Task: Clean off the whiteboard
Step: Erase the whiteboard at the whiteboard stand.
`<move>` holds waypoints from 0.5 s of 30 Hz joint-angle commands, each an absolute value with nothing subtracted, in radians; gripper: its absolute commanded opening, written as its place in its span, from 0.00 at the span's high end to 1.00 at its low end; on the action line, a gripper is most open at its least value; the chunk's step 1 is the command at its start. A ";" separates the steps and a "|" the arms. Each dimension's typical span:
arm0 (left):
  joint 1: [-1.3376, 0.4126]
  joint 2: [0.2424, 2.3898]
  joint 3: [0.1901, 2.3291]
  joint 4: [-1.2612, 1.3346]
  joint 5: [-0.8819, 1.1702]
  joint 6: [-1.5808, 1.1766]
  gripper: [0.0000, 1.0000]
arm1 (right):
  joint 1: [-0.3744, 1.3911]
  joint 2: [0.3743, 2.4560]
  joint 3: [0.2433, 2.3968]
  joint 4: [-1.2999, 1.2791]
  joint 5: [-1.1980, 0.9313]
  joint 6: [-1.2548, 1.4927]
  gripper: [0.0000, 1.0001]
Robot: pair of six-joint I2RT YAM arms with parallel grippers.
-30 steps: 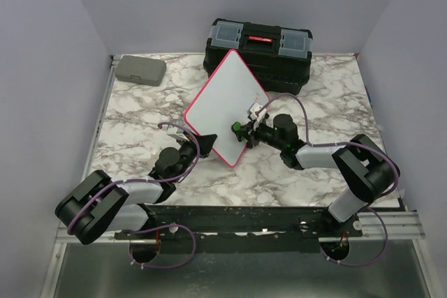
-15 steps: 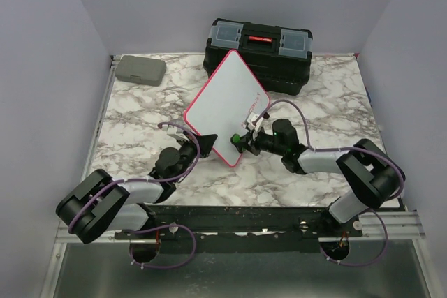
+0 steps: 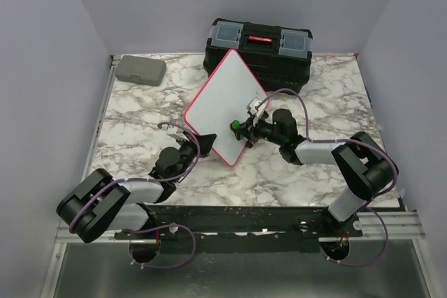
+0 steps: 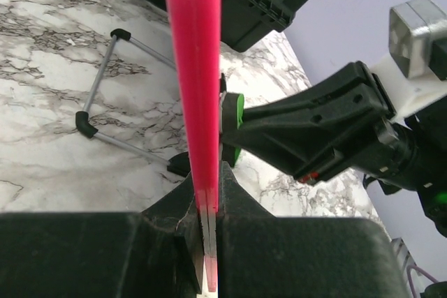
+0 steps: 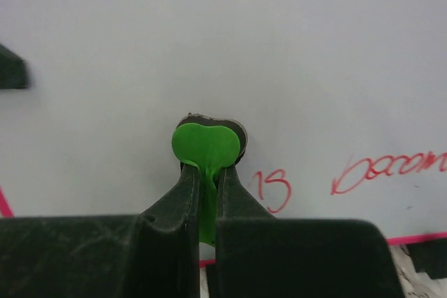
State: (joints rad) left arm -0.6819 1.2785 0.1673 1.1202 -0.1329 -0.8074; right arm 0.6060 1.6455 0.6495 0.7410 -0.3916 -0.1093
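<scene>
The whiteboard [image 3: 223, 106], white with a red-pink frame, stands tilted up on one corner in the middle of the table. My left gripper [image 3: 202, 146] is shut on its lower frame edge [image 4: 195, 68], seen edge-on in the left wrist view. My right gripper [image 3: 243, 130] is shut on a green eraser [image 5: 206, 144] whose dark pad is pressed on the board face [image 5: 209, 33]. Red handwriting [image 5: 274, 190] stays just right of the eraser, with more further right [image 5: 391, 171]. The eraser also shows in the left wrist view [image 4: 234, 113].
A black toolbox [image 3: 257, 50] stands behind the board at the back edge. A small grey case [image 3: 140, 70] lies at the back left. The board's wire stand with black feet [image 4: 119, 82] rests on the marble behind the board.
My right gripper slid the eraser down toward the board's lower edge, then back up and slightly left. The left gripper and the board have not moved.
</scene>
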 commanded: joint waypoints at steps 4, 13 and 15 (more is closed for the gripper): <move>-0.705 1.259 0.195 1.233 -0.041 -0.863 1.00 | 0.541 1.672 0.643 0.735 -0.291 -0.175 0.99; -0.705 1.277 0.192 1.255 -0.047 -0.862 1.00 | 0.614 1.666 0.594 0.705 -0.446 -0.185 0.99; -0.706 1.282 0.195 1.256 -0.046 -0.865 1.00 | 0.633 1.659 0.608 0.720 -0.456 -0.169 0.99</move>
State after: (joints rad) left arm -0.6888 1.2789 0.1673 1.1275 -0.1200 -0.8150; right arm 0.5690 1.6508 0.6178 0.7460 -0.3622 -0.1860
